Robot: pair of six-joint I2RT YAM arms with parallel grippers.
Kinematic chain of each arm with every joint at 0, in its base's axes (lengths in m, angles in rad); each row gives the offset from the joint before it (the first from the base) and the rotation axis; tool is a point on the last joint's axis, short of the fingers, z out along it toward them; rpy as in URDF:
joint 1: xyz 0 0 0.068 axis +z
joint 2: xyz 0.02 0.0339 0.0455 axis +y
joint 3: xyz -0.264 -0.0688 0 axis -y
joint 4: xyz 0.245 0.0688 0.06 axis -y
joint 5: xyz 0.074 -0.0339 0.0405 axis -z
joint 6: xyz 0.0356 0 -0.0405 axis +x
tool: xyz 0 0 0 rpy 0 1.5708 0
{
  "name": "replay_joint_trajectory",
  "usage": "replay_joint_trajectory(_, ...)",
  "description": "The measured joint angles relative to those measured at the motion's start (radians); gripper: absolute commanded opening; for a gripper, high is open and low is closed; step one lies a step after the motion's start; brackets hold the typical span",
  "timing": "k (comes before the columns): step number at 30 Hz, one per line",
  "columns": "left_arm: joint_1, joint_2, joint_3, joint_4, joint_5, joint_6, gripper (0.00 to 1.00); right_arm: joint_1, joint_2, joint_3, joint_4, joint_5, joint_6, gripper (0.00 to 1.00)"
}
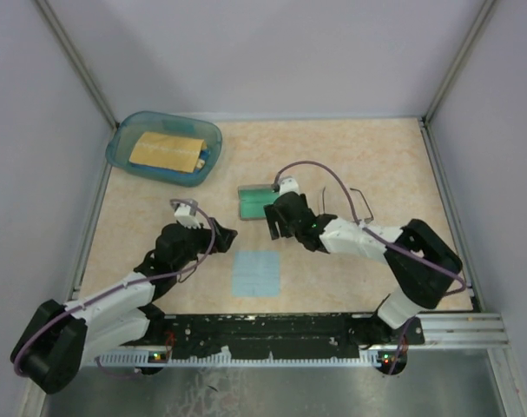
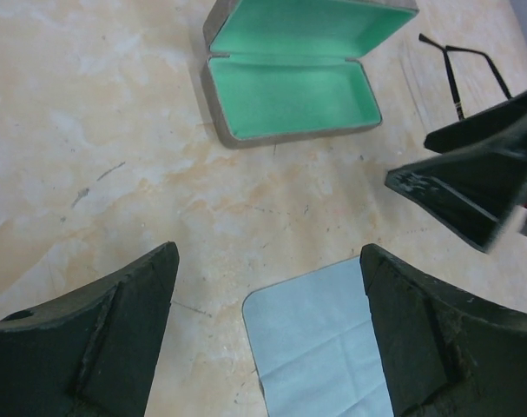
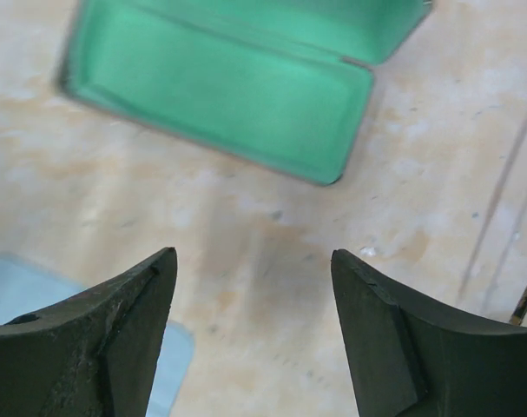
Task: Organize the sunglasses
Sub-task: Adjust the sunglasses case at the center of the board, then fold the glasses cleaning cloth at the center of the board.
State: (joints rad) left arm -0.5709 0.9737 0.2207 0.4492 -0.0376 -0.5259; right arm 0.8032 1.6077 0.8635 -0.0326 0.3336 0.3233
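The sunglasses (image 1: pixel 360 201), a thin dark wire pair, lie on the table to the right of the open grey case (image 1: pixel 254 201) with teal lining. In the left wrist view the sunglasses (image 2: pixel 471 65) lie right of the case (image 2: pixel 291 74). The right wrist view shows only a thin piece of the sunglasses (image 3: pixel 525 300) at the right edge, with the case (image 3: pixel 220 87) above. My right gripper (image 1: pixel 270 219) is open and empty, just in front of the case (image 3: pixel 253 254). My left gripper (image 1: pixel 227 236) is open and empty, left of the cloth (image 2: pixel 269 252).
A light blue square cloth (image 1: pixel 255 272) lies in front of the case; it also shows in the left wrist view (image 2: pixel 324 347) and the right wrist view (image 3: pixel 20 287). A teal bin (image 1: pixel 124 148) holding a tan item stands at the back left.
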Motion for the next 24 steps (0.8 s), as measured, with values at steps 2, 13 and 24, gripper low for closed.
replay_joint_trajectory(2, -0.009, -0.002, -0.001, -0.023, -0.004, 0.001, 0.84, 0.036, -0.073, -0.036, 0.013, -0.021, 0.006, 0.65)
replay_joint_trajectory(13, -0.056, -0.001, -0.011, -0.104, -0.033, 0.019, 0.68, 0.134, -0.228, -0.203, 0.056, -0.124, 0.046, 0.46)
replay_joint_trajectory(24, -0.095, 0.019, -0.008, -0.15, -0.044, 0.052, 0.56, 0.142, -0.198, -0.235, 0.094, -0.142, 0.049, 0.43)
